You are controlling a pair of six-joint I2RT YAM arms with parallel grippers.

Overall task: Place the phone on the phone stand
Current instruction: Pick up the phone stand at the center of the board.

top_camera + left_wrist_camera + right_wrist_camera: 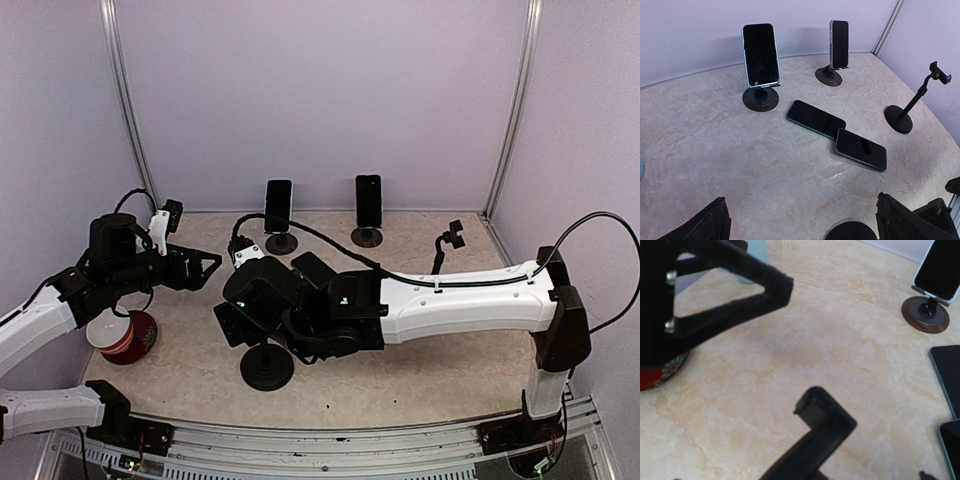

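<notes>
**Phone not yet lifted: both claws spread, nothing pinched.**
The near flat phone (861, 149) and the far flat phone (816, 119) lie on the bench (420, 370) ahead of the left claw (801, 210) and a little to its right, touching at a corner as far as I can tell. That claw's jaws stand wide with nothing between them. The right claw (238, 322) is spread too, hovering just above an empty round-based stand (267, 366). Two propped phones (760, 54) (839, 44) stand beyond, by the back wall. I judge that picking and placing are both left to do. A clamp stand (898, 120) sits far right of the left claw, a red cup (128, 335) at the bench's left edge. Bare bench lies open ahead of the left claw.
</notes>
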